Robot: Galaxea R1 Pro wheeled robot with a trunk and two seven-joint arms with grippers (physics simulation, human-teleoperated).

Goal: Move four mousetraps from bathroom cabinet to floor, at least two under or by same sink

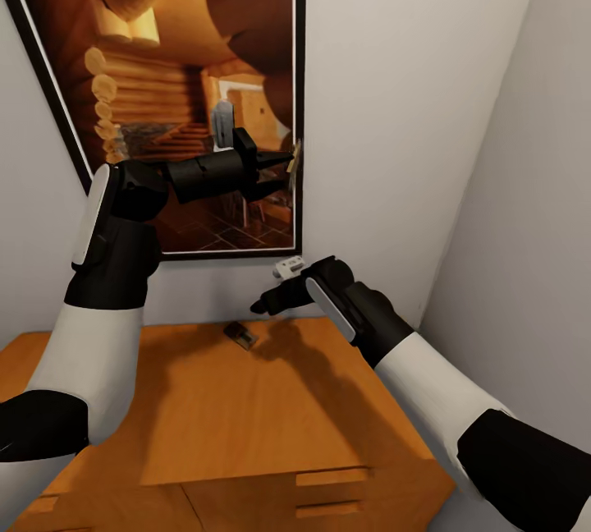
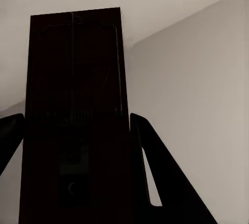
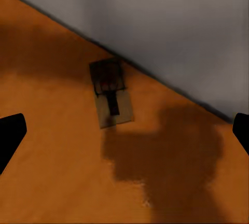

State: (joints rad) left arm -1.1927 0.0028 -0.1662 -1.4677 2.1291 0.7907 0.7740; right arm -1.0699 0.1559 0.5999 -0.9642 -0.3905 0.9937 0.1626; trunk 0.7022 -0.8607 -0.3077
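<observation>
Mousetraps are in hand and in reach here: one mousetrap (image 2: 75, 120) is clamped between the fingers of the left gripper (image 1: 279, 167), raised in front of the framed picture (image 1: 176, 64) on the wall; in the left wrist view it stands as a dark board between the two fingers. A second mousetrap (image 1: 240, 335) lies flat on the top of the orange-brown cabinet (image 1: 246, 425), near the back wall, its wire fittings plain in the right wrist view (image 3: 110, 93). The right gripper (image 1: 264, 304) hovers just above and beside that second trap with its fingers spread wide apart, grasping nothing.

As a judgement, the task is at an early stage. One trap is lifted, a second looks about to be taken, and the other two cannot be seen. The patterned bathroom floor and the sink are out of sight, so no trap can be counted as placed; carrying them over and setting them down near the sink all lies ahead.
</observation>
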